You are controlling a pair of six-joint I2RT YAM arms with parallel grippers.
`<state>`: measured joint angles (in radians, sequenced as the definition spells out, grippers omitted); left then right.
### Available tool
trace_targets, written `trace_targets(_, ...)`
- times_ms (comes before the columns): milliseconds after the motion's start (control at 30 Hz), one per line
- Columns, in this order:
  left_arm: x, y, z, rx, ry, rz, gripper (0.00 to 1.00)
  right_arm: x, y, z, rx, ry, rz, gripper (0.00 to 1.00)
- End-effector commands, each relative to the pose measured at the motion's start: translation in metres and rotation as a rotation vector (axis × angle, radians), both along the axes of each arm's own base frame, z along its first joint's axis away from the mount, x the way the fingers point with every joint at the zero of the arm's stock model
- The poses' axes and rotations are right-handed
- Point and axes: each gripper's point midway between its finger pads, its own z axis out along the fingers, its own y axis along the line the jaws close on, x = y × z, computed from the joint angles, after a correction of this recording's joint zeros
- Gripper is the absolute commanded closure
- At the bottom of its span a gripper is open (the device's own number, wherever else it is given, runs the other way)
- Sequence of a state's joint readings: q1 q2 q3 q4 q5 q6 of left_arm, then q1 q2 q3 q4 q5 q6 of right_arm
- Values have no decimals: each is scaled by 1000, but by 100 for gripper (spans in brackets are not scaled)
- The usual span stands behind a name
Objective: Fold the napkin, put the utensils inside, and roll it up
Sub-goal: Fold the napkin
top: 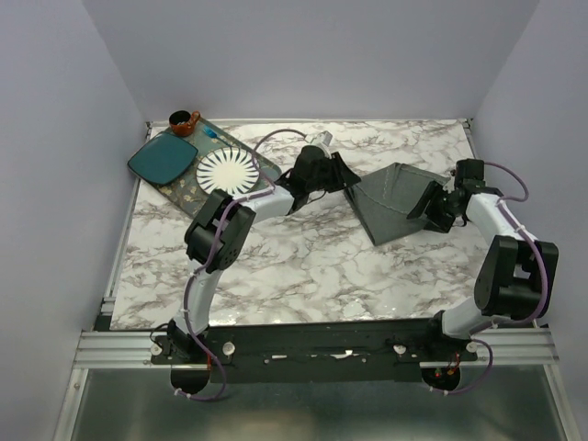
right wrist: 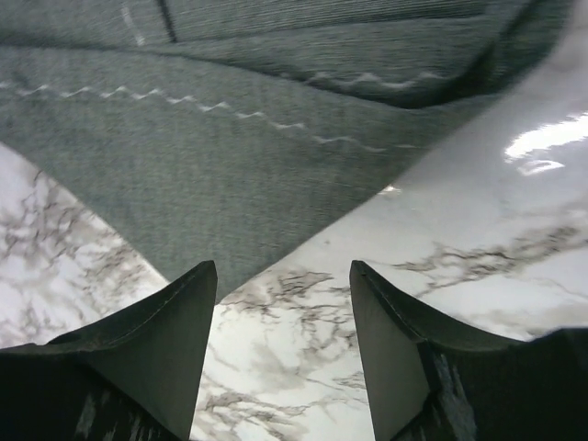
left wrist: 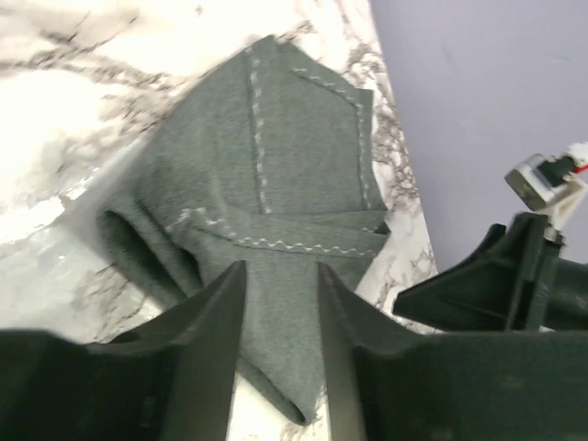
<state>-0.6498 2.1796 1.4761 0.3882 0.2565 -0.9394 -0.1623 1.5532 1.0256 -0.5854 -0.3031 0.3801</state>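
Dark grey napkin [top: 393, 204]: lies folded into a pointed shape on the marble table [top: 303, 266], right of centre, with white stitching showing along its hems. Left gripper [left wrist: 281, 276]: stands partly open, fingers [left wrist: 207, 322] hovering above one napkin corner, no cloth in the gap, no pinch visible. Right gripper [right wrist: 282, 276]: stands wide open at the napkin's opposite edge, holds nothing, shows bare marble between its tips, cloth just ahead.
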Motion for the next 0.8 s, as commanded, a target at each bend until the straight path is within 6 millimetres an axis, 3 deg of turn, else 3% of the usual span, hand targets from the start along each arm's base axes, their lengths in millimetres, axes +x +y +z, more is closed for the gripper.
trace_targets(0, -21, -18, 35, 34, -119, -112, 63, -4, -31, 5, -126, -21, -112, 33)
trace_targets(67, -25, -36, 43, -21, -118, -191, 76, 0, -31, 5, -118, -25, -112, 35)
trace_targets(100, -28, -46, 22, -33, -63, -223, 79, 1, -32, 1, -116, -12, -112, 39)
trace_targets(133, -28, -56, 31, -65, -69, -263, 80, 4, -31, 2, -114, -19, -108, 45)
trace_targets(200, -28, -63, 12, -61, -37, -287, 82, 9, -31, -2, -104, -15, -101, 61)
trace_targets(333, -16, -65, -6, 27, -68, -289, 85, 23, -32, -7, -103, -33, -82, 71)
trace_targets(500, -5, -54, -41, 136, -46, -274, 85, 35, -51, -19, -174, -2, -105, 73)
trace_targets(600, -2, -47, -58, 185, -36, -273, 85, 27, -66, -37, -215, 62, -144, 73)
trace_targets(700, 1, -44, -66, 225, -27, -285, 85, 26, -66, -43, -214, 78, -135, 72)
trace_targets(767, 5, -49, -52, 219, -52, -294, 83, 28, -66, -40, -211, 68, -126, 71)
